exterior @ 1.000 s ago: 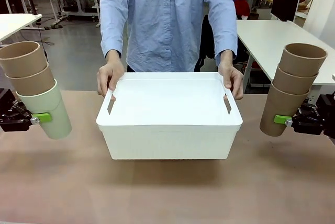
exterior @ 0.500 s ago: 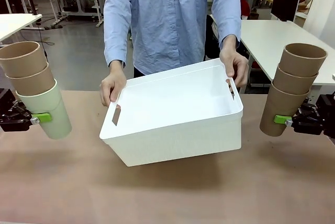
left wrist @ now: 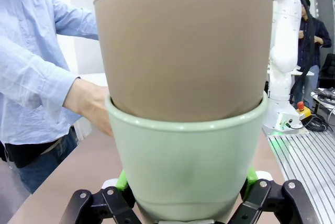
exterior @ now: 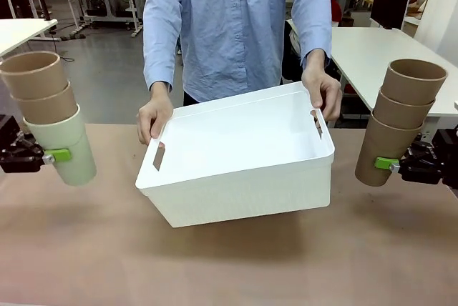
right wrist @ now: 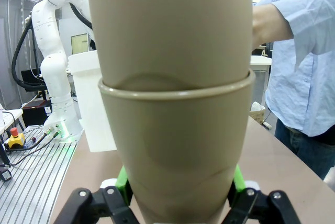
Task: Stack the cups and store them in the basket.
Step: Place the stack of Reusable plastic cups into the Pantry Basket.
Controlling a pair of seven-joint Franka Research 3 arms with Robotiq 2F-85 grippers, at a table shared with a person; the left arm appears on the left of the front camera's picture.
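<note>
Step in hand: stacking looked done; storing not yet begun.
Left stack: two tan cups nested in a mint cup, held off the left edge of the counter, tilted, mouths up and leaning outward.
Left tool: closed on the mint cup low on its wall, green pads pressed to both sides.
Right stack: three tan cups nested, held off the right edge of the counter, tilted the other way.
Right tool: clamped tight on the bottom cup near its base, pads on either flank.
Basket: white, mid counter toward the far edge, between the two stacks and well apart from each; gripped at both slot handles by the person's hands; right end lifted, left end low, whether touching the counter could not be told.
Inside of basket: appeared bare.
Next move, judged: with the basket still held tilted, carry the left stack inward over the rim, lower it clear of the hands, and release.
Then, judged: bring the second stack in, either nested onto the first or set beside it.
Risk, judged: tilted stacks could shed a top cup on a quick swing.
</note>
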